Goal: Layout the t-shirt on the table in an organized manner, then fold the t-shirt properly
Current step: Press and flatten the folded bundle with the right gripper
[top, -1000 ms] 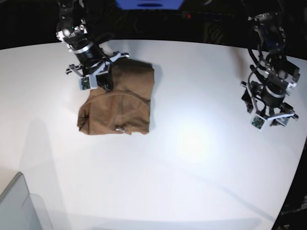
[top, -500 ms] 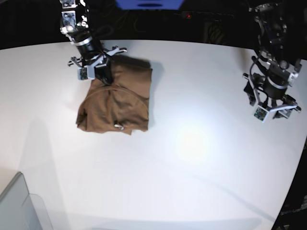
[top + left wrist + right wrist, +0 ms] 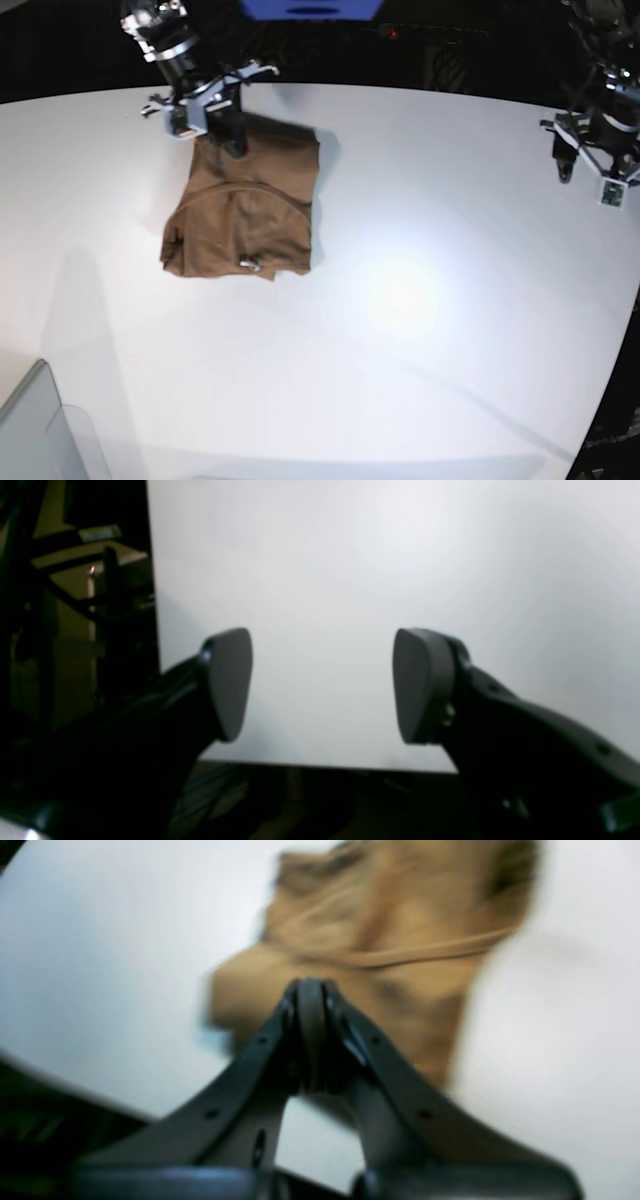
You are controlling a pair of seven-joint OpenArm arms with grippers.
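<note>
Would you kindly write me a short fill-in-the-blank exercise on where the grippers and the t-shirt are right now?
1. The left gripper is ____, with nothing between its pads.
2. The right gripper is ____, at the far edge of the t-shirt.
3. The t-shirt's colour is ____.
4. It lies on the white ____.

Missing words: open; shut; brown; table
</note>
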